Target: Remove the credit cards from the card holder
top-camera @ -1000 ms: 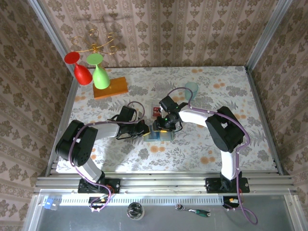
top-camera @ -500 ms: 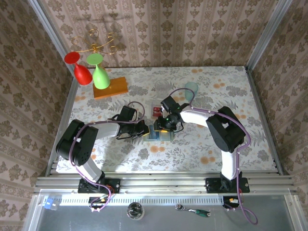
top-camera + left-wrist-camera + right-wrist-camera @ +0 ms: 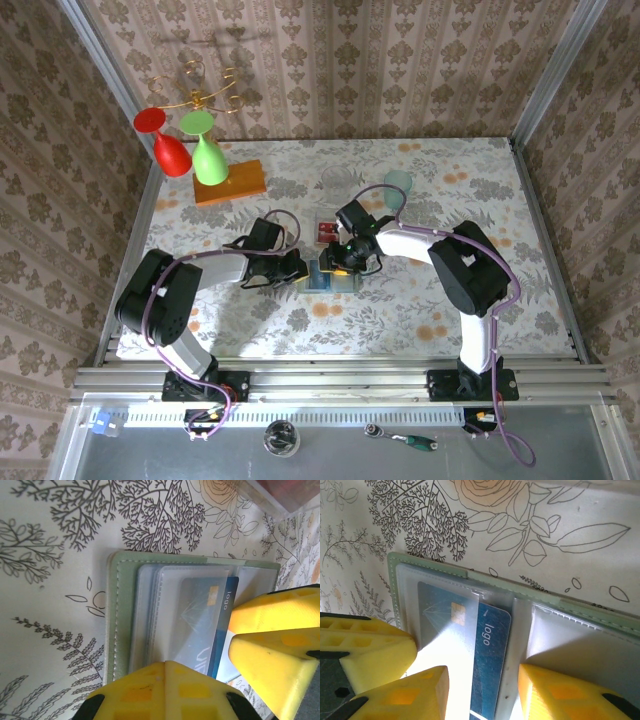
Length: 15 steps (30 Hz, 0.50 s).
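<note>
Blue credit card half under card holder sleeve, lower edge off-frame.

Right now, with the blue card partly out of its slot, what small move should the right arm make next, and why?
Probably close the right gripper on the blue card and draw it out. Its jaws stand open on either side of the card's bare end, and the shut left gripper seems to pin the card holder down.
</note>
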{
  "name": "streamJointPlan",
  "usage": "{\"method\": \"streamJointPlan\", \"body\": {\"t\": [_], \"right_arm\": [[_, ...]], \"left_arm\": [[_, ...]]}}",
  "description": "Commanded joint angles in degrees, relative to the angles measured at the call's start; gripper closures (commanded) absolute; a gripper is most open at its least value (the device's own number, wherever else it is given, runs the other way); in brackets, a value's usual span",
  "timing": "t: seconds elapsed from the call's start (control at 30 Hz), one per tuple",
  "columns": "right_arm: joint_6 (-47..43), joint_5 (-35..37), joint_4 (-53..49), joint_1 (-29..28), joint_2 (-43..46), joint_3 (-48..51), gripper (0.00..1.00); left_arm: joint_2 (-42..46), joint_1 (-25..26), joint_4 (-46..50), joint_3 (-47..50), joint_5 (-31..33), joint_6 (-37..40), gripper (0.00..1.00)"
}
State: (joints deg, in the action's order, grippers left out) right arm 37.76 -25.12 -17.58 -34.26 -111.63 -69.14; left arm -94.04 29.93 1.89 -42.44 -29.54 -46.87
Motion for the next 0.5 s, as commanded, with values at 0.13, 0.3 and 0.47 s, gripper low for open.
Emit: {"method": "streamJointPlan", "body": {"t": [0.13, 0.3, 0.47], "right_arm": [[1.56, -2.72, 2.51, 0.42, 0.52, 1.46, 0.58], [2.49, -4.32, 4.26, 0.42, 0.20, 1.72, 0.60], [2.94, -5.00, 5.15, 0.50, 0.29, 2.04, 0.64]], "left_arm": [[-1.51, 0.10, 1.25, -0.53, 0.62, 1.26, 1.00], [-1.76, 0.13, 1.19, -0.53, 0.45, 1.17, 1.00], [-2.02, 0.12, 1.21, -0.56, 0.27, 1.17, 1.00]]}}
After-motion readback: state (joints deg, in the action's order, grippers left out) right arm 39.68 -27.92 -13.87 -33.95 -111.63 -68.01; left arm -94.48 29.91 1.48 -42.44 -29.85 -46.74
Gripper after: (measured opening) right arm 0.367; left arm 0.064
